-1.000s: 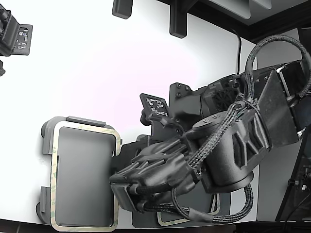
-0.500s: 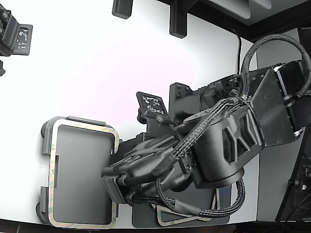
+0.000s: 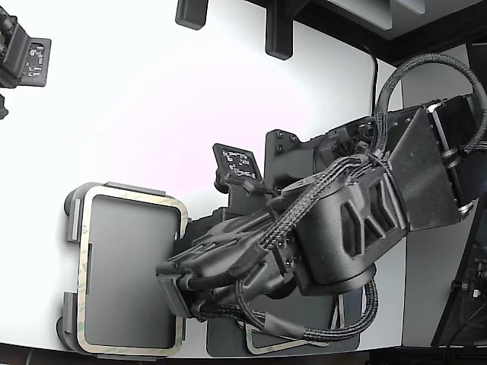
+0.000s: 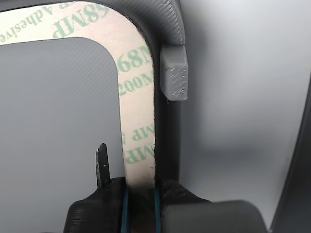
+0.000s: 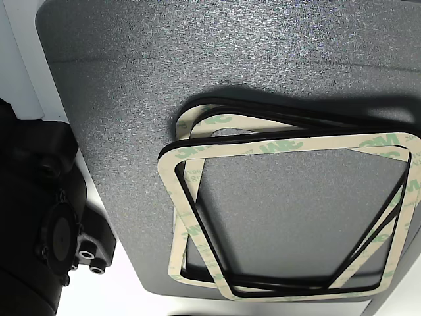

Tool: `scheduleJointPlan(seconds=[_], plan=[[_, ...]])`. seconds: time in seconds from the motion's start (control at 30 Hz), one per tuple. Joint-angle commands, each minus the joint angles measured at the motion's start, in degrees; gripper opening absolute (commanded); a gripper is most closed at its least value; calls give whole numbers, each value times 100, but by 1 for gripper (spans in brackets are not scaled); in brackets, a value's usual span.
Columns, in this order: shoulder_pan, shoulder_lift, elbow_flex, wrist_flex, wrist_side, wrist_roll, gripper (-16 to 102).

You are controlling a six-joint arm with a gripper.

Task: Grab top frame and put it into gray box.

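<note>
The top frame (image 3: 129,198), cream with faint green print, lies along the rim of the light gray box (image 3: 125,266) at the exterior view's lower left. My gripper (image 3: 173,293) is at the frame's side nearest the arm. In the wrist view the gripper (image 4: 140,183) is shut on that strip of the frame (image 4: 136,97), which runs over the box floor (image 4: 58,121) and beside a raised edge tab (image 4: 175,73). The arm hides part of the frame's right side in the exterior view.
A darker gray mat (image 5: 131,79) holds a stack of leftover identical frames (image 5: 283,148); a part of it shows under the arm (image 3: 228,344). A black fixture (image 3: 23,57) stands at the exterior view's upper left, black brackets (image 3: 278,34) along the top edge.
The arm has swung toward the exterior view's left and slightly up. The frame has barely moved over the gray box, still held.
</note>
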Motion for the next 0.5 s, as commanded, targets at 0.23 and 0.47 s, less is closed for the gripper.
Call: scheduleJointPlan(seconds=[0.23, 0.47], plan=[[-105, 62, -132, 44, -9, -9, -12], [-105, 9, -220, 44, -9, -35, -12]])
